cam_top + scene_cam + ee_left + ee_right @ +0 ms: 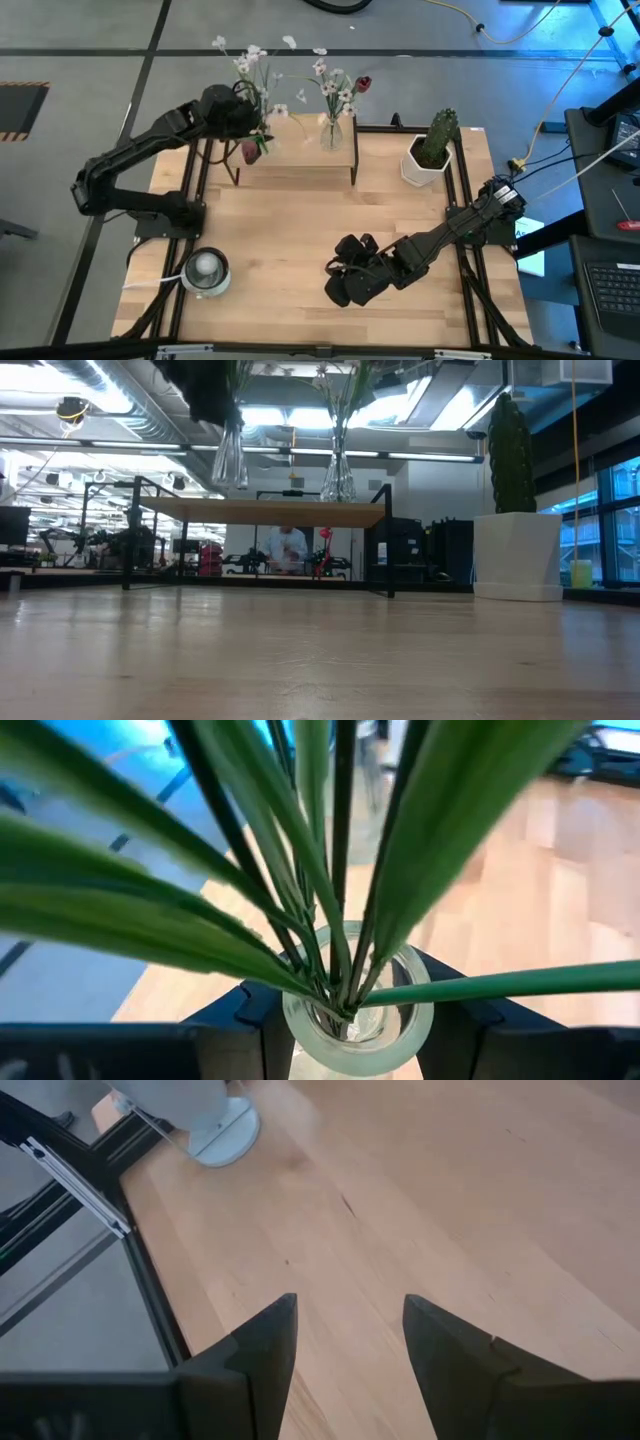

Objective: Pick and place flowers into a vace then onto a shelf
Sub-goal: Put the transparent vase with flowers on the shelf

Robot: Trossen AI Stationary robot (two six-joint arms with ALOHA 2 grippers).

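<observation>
Just above the shelf's (300, 160) left end, a clear glass vase (252, 148) of flowers (248, 62) is being held in the air, with green stems and long leaves rising from its mouth. In the left wrist view, the vase's round rim (357, 1020) is sitting squarely between the left gripper's (240, 112) two dark fingers (240, 1010), which are closing on the glass from either side, so the left pincer is grasping this vase. In the low view, the vase's base (229, 460) is appearing just above the board; it is not yet resting there.

A second vase (332, 130) with white blossoms and a dark red bud (362, 83) is standing near the shelf's right end, apart from the first.

Likely risk: if the pincer is releasing while the base is hovering or tilting, the top-heavy vase could be tipping off the shelf's left edge. Pulling back through the leaves could also be dragging stems out.

Farther out, a cactus in a white pot (428, 150) is sitting near the worktop's far right corner. The right gripper (345, 280) is waiting over the worktop's near middle, jaws parted and grasping nothing.
</observation>
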